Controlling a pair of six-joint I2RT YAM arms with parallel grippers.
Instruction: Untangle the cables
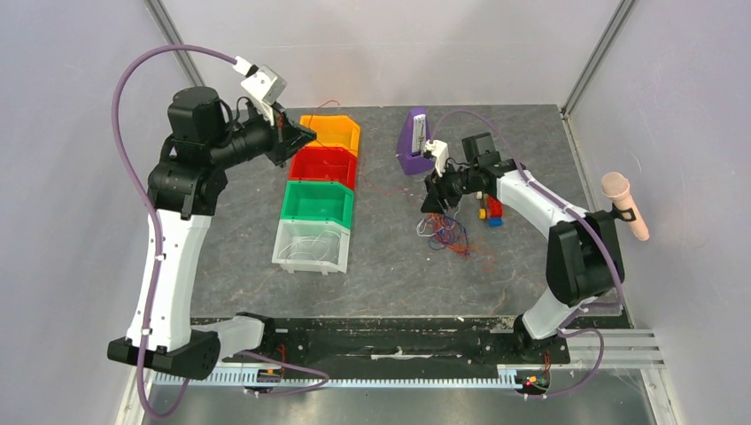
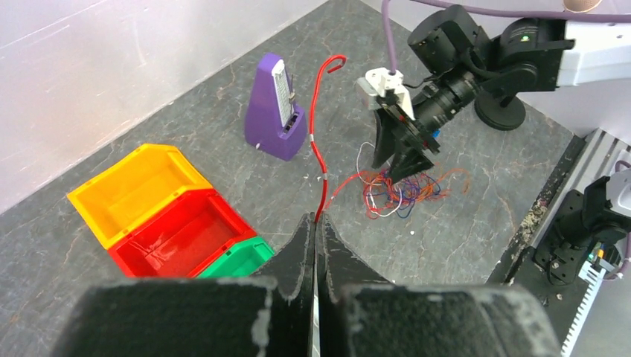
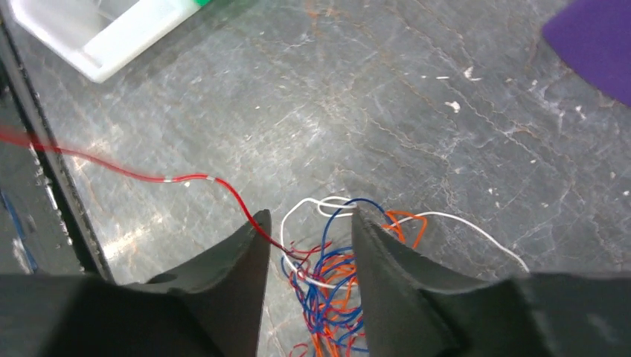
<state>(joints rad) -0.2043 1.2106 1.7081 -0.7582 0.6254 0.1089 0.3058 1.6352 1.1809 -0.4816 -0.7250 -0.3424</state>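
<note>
The tangle of cables [image 1: 447,232] lies on the grey table, a loose knot of blue, orange, red and white wires; it also shows in the left wrist view [image 2: 402,193] and the right wrist view [image 3: 335,275]. My left gripper [image 1: 297,135] hangs high above the bins, shut [image 2: 316,219] on one red wire [image 2: 316,149]. That wire runs slack from the knot, past my right fingers [image 3: 186,178]. My right gripper [image 1: 434,205] is open [image 3: 309,217] and low over the knot's far edge, jaws either side of the wires, holding nothing.
A row of bins stands left of centre: orange [image 1: 332,133], red [image 1: 323,166], green [image 1: 317,202] and white [image 1: 310,245] with white wires inside. A purple metronome [image 1: 414,142] stands behind the knot. Small coloured bricks [image 1: 491,211] lie under the right arm.
</note>
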